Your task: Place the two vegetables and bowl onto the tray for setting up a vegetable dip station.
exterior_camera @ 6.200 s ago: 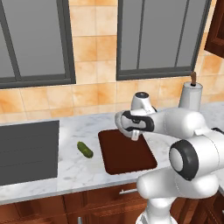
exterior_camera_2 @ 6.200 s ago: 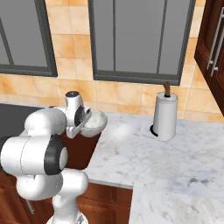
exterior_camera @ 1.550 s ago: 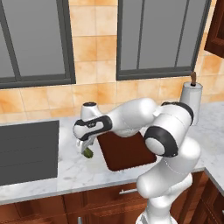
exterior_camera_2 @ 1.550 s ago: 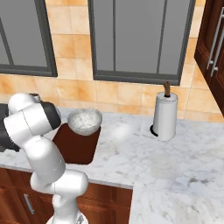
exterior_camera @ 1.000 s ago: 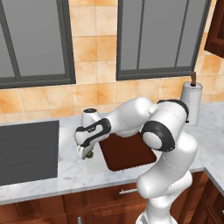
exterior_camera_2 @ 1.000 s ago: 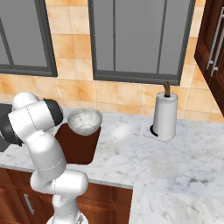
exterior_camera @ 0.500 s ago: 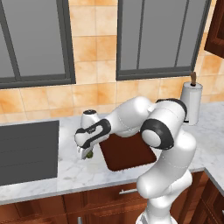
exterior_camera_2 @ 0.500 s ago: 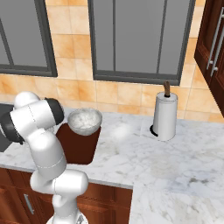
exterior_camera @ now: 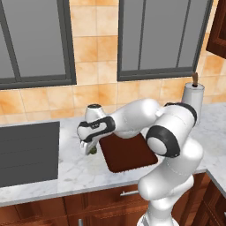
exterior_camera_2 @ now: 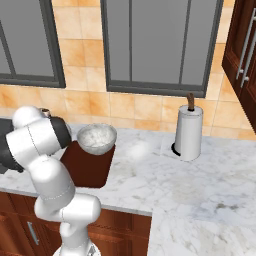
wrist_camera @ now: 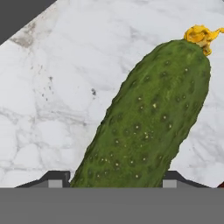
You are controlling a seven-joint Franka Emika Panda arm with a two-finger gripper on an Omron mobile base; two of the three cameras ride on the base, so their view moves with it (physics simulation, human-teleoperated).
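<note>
A dark green cucumber (wrist_camera: 148, 118) with a yellow tip is held just above the marble counter, just left of the reddish-brown tray (exterior_camera: 128, 154). My gripper (exterior_camera: 89, 148) reaches down over it from the right. In the hand view the cucumber runs between the two dark fingertips (wrist_camera: 54, 178), which sit tight against its sides; the gripper (wrist_camera: 114, 179) is shut on it. From the left base view only a bit of the cucumber (exterior_camera: 93, 150) peeks out under the hand. The speckled white-grey bowl (exterior_camera_2: 96, 139) stands at the far edge of the tray (exterior_camera_2: 87, 167).
The dark grey panel (exterior_camera: 26, 152) lies level with the counter left of the cucumber, its corner (wrist_camera: 17, 13) showing in the hand view. A white paper towel holder (exterior_camera_2: 187, 132) stands near the wall at the right. Tiled wall and windows run behind the counter.
Over the last second the hand rose a little with the cucumber and its jaws closed in against it. The cucumber moved up with the hand; the tray and bowl stayed in place.
</note>
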